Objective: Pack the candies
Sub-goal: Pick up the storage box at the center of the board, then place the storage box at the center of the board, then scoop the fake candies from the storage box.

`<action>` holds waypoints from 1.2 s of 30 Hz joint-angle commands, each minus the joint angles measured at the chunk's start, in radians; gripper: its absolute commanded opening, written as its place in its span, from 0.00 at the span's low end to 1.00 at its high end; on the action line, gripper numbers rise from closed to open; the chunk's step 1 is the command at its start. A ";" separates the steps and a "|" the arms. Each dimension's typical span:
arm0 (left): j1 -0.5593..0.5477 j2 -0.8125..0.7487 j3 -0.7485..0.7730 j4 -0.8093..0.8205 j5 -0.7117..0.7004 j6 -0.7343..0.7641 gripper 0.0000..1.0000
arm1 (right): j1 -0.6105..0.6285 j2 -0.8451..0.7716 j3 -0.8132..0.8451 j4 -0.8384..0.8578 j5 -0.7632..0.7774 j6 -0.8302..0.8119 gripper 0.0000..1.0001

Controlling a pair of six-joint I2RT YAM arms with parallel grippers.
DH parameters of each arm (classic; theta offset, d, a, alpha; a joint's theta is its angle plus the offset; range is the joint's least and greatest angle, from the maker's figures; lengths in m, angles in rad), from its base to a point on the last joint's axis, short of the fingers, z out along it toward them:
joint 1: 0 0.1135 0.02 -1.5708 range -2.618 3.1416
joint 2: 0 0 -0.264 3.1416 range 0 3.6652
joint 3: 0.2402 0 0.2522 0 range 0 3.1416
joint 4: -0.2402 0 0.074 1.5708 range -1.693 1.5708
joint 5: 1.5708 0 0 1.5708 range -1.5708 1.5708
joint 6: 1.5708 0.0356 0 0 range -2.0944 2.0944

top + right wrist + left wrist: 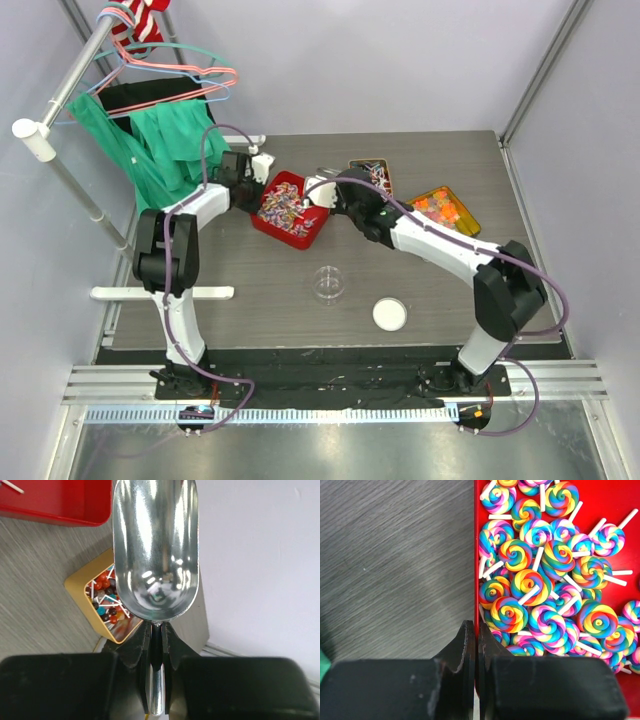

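Right tool (156,630) clamped on handle of smooth steel scoop (155,545); left tool (475,630) pinches red tray (632,547) wall beside heaped glossy swirled lollipops (530,585).

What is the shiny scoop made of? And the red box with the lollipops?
The scoop looks like polished metal: silvery, with mirror-like reflections. The red box seems to be glossy plastic, smooth and evenly coloured, though painted metal is possible.
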State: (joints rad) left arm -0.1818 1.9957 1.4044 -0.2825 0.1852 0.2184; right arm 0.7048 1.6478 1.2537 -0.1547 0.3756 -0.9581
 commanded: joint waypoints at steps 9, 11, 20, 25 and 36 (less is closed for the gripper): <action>-0.094 -0.193 -0.080 0.104 -0.067 0.050 0.00 | 0.081 0.193 0.173 -0.048 0.183 -0.278 0.01; -0.110 -0.199 -0.097 0.118 -0.075 0.050 0.00 | 0.085 0.228 0.188 -0.045 0.190 -0.318 0.01; -0.119 -0.216 -0.113 0.167 -0.092 0.024 0.00 | 0.104 0.303 0.182 -0.048 0.250 -0.424 0.01; -0.119 -0.236 -0.122 0.192 -0.095 0.024 0.00 | 0.122 0.323 0.174 -0.074 0.247 -0.435 0.01; -0.119 -0.298 -0.151 0.209 -0.043 -0.002 0.00 | 0.150 0.395 0.263 -0.239 0.137 -0.315 0.01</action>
State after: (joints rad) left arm -0.2970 1.8137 1.2377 -0.2142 0.0822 0.2440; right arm 0.8368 2.0209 1.4677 -0.2852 0.5922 -1.3270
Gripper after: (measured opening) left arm 0.036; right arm 0.144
